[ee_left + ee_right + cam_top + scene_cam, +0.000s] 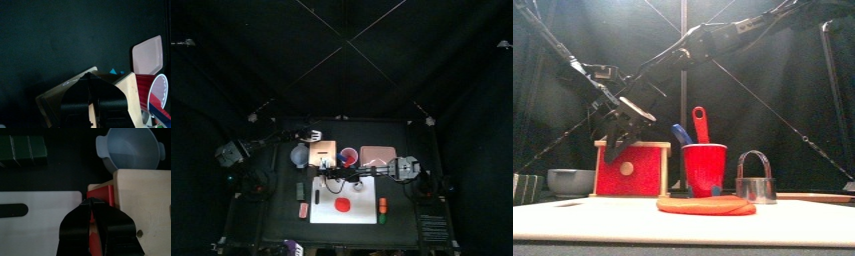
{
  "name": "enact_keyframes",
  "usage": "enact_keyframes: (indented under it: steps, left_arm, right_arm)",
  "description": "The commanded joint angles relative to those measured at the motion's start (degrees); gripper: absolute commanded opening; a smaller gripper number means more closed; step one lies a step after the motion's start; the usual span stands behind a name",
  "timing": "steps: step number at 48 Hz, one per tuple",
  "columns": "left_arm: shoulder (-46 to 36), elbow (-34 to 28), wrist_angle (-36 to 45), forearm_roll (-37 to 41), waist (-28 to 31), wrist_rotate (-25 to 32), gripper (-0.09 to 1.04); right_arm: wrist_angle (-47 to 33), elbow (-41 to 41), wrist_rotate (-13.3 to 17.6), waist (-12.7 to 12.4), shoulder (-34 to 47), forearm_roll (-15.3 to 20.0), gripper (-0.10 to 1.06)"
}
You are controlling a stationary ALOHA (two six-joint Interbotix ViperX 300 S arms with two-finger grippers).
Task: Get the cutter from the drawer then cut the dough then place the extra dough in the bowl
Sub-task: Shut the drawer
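Observation:
The wooden box (633,168) stands at the back left, and its red drawer front (100,193) looks pushed in. My right gripper (89,203) is shut, with its tips at the top edge of that drawer front (334,173). My left gripper (91,102) is shut over the back of the box top (315,140). The metal cutter (755,180) stands upright on the white board (593,222), behind and right of the flat red dough (707,206) (346,206). Left of the box sits the blue-grey bowl (569,181) (130,150), empty.
A red cup (704,168) holding a blue and a red knife stands right of the box, and the pink tray (376,156) lies beyond it. A dark green sushi roll (23,150) lies left of the board. Small toy foods (303,211) (382,206) lie at the board's sides.

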Motion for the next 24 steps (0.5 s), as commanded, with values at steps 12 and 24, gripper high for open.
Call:
enact_keyframes:
  steps: [12,24]
  left_arm:
    - [-0.4,-0.5,0.1,0.1,-0.4,0.0,0.33]
    - [-0.4,-0.5,0.1,0.1,-0.4,0.1,0.33]
  right_arm:
    - [-0.4,-1.9,0.0,-2.2,-1.1,-0.1,0.48]
    - [-0.4,-2.5,-0.1,-1.9,-0.8,0.1,0.48]
